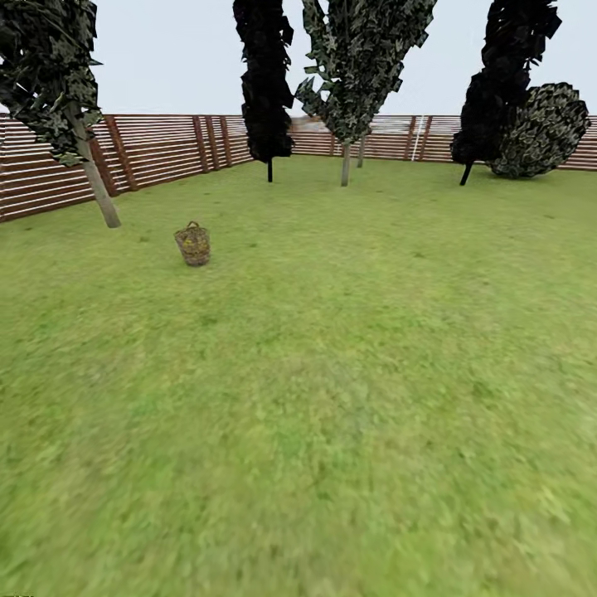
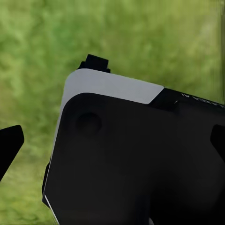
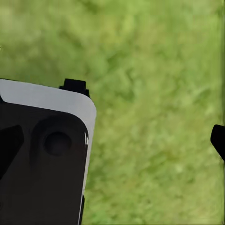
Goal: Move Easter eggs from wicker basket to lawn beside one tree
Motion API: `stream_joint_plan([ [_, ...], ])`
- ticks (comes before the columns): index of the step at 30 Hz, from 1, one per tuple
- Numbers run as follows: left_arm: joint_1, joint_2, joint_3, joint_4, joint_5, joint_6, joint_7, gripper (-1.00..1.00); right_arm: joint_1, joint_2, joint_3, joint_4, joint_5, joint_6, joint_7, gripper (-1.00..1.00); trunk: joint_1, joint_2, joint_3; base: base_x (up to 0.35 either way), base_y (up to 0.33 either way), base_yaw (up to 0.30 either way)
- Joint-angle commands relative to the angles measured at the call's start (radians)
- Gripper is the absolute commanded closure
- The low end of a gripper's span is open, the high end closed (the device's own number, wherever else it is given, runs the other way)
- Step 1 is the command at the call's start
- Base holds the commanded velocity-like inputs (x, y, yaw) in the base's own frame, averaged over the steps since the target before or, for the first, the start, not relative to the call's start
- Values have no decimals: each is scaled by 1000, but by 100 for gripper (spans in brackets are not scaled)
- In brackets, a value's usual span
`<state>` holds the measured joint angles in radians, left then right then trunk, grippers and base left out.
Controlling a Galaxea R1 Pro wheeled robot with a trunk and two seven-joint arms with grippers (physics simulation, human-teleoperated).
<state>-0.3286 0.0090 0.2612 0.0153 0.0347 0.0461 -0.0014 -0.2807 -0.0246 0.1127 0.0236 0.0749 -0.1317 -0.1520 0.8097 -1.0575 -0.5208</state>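
The wicker basket stands small and upright on the lawn, far ahead and to the left in the head view. A yellowish tint shows through its weave, but the Easter eggs cannot be made out at this distance. A tree with a pale, leaning trunk rises just left of the basket by the fence. Another pale-trunked tree stands further back at the centre. My left gripper is open, its dark fingertips at the picture's edges over grass. My right gripper is likewise open and holds nothing.
A brown slatted fence rings the lawn at the left and back. A black cypress-like tree stands beside the centre tree, with dark trees at the back right. A black-and-white part of the robot's body lies below both wrists.
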Motion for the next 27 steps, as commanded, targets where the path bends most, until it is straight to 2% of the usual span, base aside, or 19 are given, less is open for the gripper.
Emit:
stream_joint_plan([
  [1,-1,0,3,2,4,2,0,-100,-1,0,4,2,8,-3,-5,-100,1,0,-1,324,-90,283],
  [27,-1,0,3,2,4,2,0,-100,-1,0,5,2,8,-5,-5,-100,1,0,25,324,-90,249],
])
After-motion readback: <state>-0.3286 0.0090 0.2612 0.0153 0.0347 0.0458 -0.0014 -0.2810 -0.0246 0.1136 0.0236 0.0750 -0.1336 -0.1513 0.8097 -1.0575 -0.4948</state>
